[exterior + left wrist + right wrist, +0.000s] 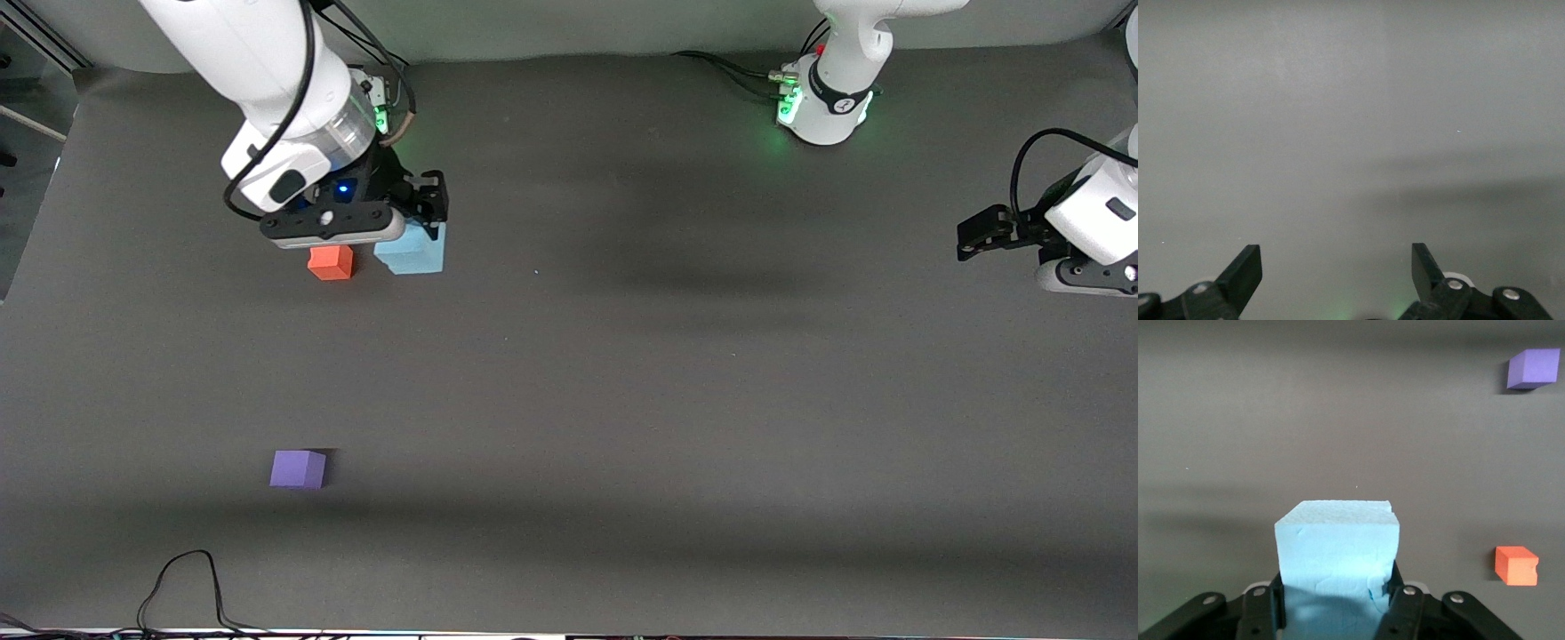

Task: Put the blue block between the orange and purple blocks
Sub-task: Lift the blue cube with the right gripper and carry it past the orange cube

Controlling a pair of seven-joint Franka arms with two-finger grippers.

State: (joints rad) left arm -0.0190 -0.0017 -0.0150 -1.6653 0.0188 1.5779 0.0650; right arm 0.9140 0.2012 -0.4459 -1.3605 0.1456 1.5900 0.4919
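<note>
My right gripper (420, 228) is shut on the light blue block (411, 252) and holds it well above the table, beside the orange block (331, 262). In the right wrist view the blue block (1337, 547) sits between the fingers of the right gripper (1337, 579), with the orange block (1516, 565) and the purple block (1533, 368) on the table. The purple block (299, 468) lies much nearer the front camera than the orange one. My left gripper (973, 236) is open and empty and waits at the left arm's end of the table; its wrist view (1336, 268) shows only bare table.
A black cable (182, 587) loops on the table near the front edge, nearer the camera than the purple block. The left arm's base (827, 107) stands at the back edge. The grey table mat (622, 400) covers the whole surface.
</note>
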